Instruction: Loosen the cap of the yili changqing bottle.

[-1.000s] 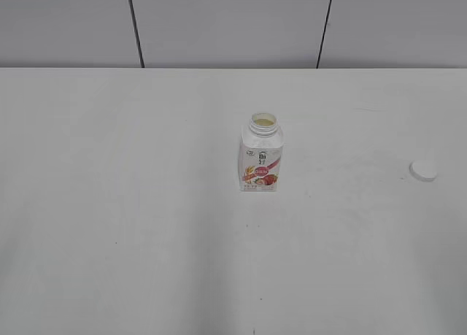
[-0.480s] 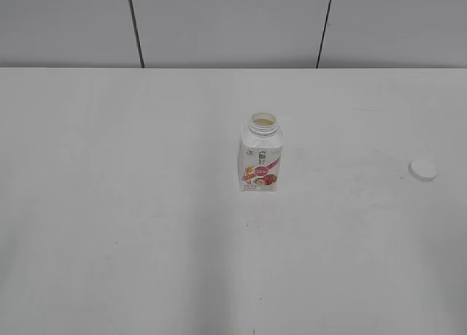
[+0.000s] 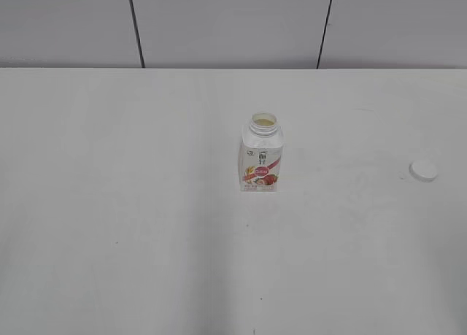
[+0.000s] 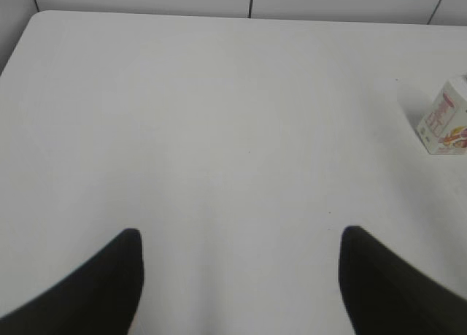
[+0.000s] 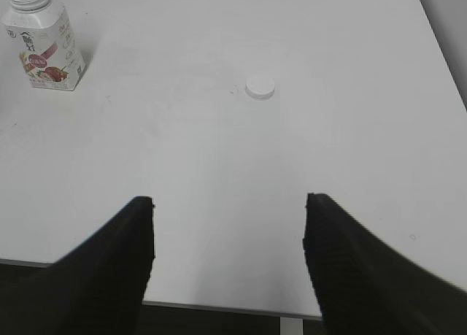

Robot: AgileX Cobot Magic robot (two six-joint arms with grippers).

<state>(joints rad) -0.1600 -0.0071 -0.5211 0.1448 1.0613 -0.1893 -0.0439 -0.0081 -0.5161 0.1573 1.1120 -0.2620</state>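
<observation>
On the white tabletop (image 3: pixel 109 203) the small squarish white plastic bottle with a red-pink fruit label (image 3: pixel 260 154) stands upright near the middle, its wide round neck open, with pale contents showing inside the rim. The small round white plastic screw cap (image 3: pixel 422 171) lies flat on the table well apart, toward the right edge. Judged from this layout, the cap is already off and the task appears complete.

The left gripper (image 4: pixel 241 276) hangs over bare table with its dark fingers spread wide and nothing between them; the bottle sits at the far right edge of its view. The right gripper (image 5: pixel 228 255) is likewise spread apart and empty, near the front table edge, with the cap ahead of it and the bottle at upper left.

Risk: the bottle is open and unsupported. A sweep of either arm across the middle could tip it and spill the contents. The loose cap could be knocked off the right side.

Writing: the label bears a small dark logo above a red badge and pictured fruit. The characters are too small to read.
</observation>
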